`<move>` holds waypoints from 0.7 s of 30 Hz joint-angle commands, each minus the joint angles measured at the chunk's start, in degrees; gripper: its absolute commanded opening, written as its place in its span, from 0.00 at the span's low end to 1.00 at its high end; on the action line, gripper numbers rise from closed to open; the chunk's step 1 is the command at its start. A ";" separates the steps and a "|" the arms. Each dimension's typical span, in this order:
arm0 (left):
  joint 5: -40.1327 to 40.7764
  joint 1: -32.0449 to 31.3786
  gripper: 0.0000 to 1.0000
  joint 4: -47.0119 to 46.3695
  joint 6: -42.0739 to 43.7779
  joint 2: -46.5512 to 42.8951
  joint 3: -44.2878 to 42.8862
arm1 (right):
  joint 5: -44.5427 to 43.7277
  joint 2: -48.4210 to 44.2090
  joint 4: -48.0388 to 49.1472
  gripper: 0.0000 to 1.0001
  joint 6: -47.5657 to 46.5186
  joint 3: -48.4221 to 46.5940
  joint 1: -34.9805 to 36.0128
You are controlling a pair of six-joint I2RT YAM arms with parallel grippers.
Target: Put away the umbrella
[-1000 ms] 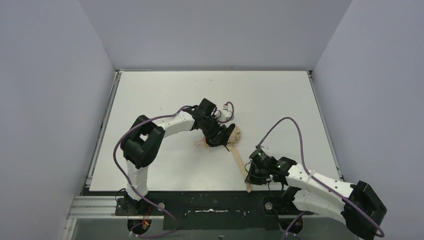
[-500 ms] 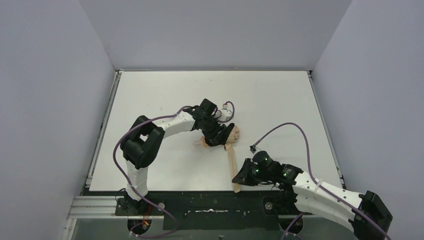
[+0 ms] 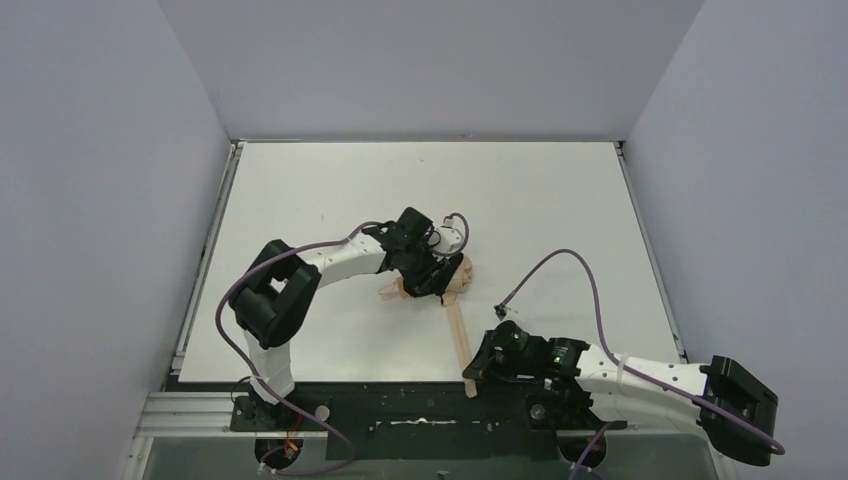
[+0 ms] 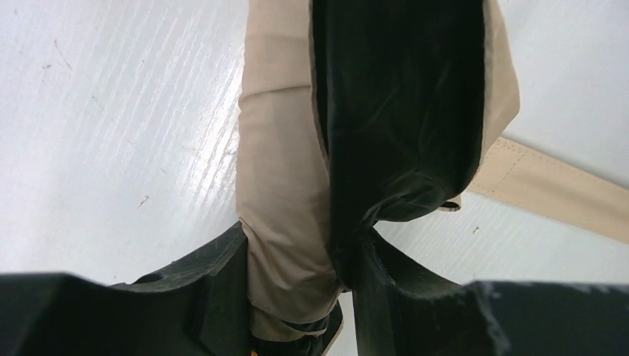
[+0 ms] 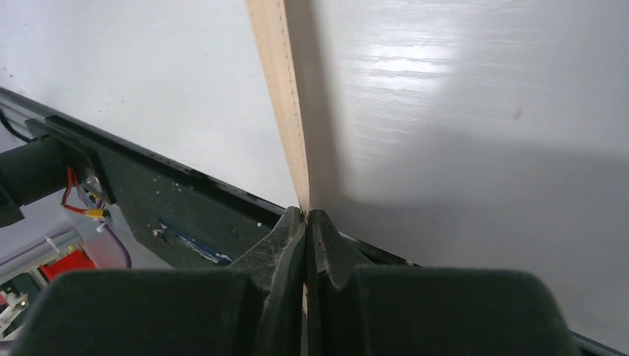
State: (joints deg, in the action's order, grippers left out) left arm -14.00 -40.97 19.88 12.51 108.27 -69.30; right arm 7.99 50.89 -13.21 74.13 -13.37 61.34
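The umbrella (image 3: 463, 274) is a folded tan bundle lying mid-table. My left gripper (image 3: 432, 280) is shut on it. In the left wrist view, tan fabric (image 4: 282, 185) and a black part (image 4: 400, 111) fill the gap between the fingers of the left gripper (image 4: 297, 256). A long tan strap (image 3: 459, 330) runs from the bundle toward the near edge, and it also shows as the strap (image 4: 556, 193) at the right of that view. My right gripper (image 3: 472, 374) is shut on the strap's end. In the right wrist view, the strap (image 5: 285, 111) stands taut and edge-on, rising from the right gripper (image 5: 305, 216).
The black mounting rail (image 3: 400, 405) runs along the table's near edge, right under the right gripper. Grey walls (image 3: 110, 200) close the table in on three sides. Purple cables (image 3: 560, 262) loop off both arms.
The right gripper has drawn the strap's end left and toward the near edge, to the rail. The left gripper and the umbrella have shifted slightly left.
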 commanded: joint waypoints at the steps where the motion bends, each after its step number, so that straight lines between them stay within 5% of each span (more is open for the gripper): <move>1: 19.42 -1.24 0.00 -9.92 4.73 -1.62 3.16 | 2.44 0.16 -7.56 0.00 -0.31 0.87 1.85; 12: 24.71 -5.48 0.00 -15.32 8.67 -2.44 7.55 | -7.67 -6.18 -24.04 0.41 -8.84 -9.56 0.59; 21: 25.95 -7.71 0.00 -16.45 11.48 -2.11 8.29 | -38.75 -11.40 -39.47 0.64 -17.33 -27.57 -0.61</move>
State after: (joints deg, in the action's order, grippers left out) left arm 9.82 -47.94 4.32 21.71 105.97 -61.89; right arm -11.31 40.91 -46.70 61.69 -34.09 61.76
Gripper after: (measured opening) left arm 0.376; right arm 0.622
